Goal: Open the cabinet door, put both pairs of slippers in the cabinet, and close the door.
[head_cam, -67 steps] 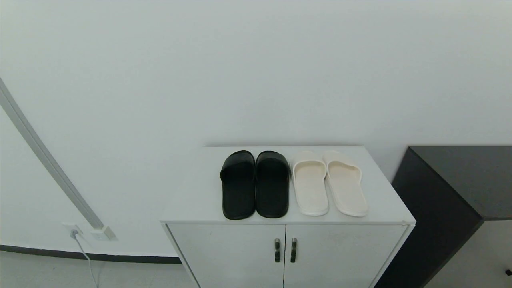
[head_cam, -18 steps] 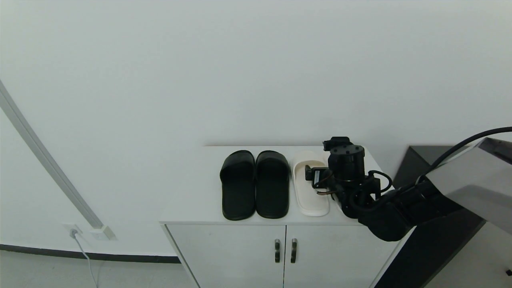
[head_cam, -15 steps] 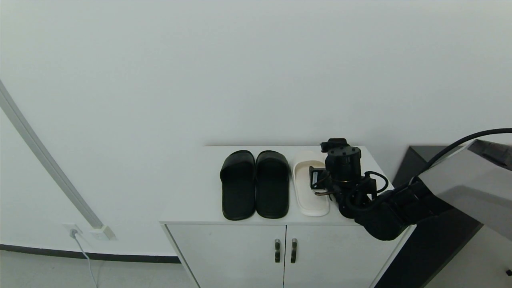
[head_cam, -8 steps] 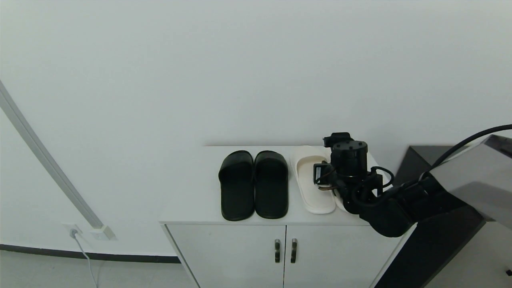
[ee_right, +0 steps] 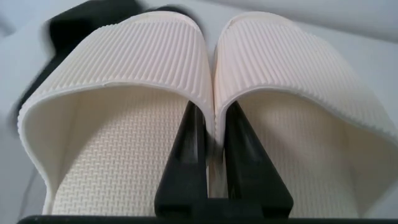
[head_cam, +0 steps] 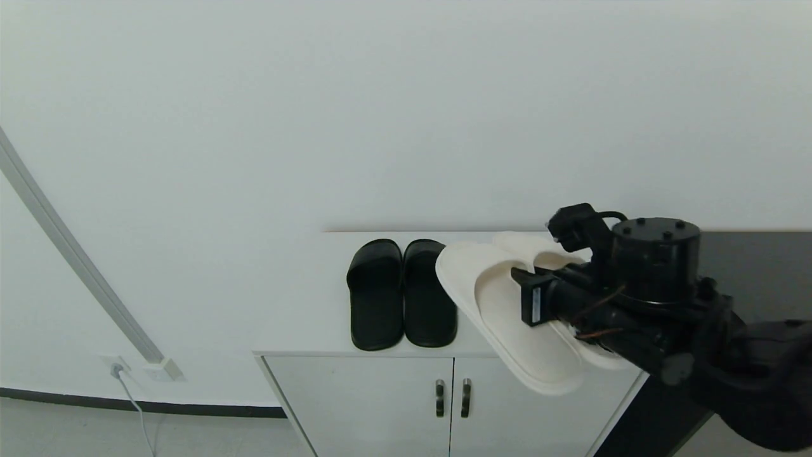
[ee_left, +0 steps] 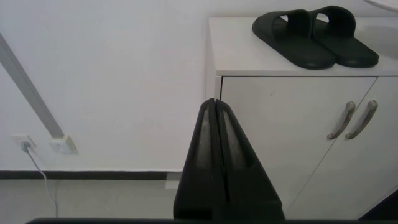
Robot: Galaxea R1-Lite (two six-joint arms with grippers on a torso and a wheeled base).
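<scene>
The right arm (head_cam: 691, 317) extended in from the right, its end effector (ee_right: 213, 134) clamped on the adjoining inner walls of the white slippers (head_cam: 501, 304), holding them aloft. The left end effector (ee_left: 215, 109) sat low, fingers pressed together, gripping nothing.

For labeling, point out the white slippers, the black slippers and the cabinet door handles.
white slippers (head_cam: 533, 355): head view, left slipper's insole heel
black slippers (head_cam: 377, 311): head view, left slipper's insole
door handles (head_cam: 439, 397): head view, left handle's bar
</scene>
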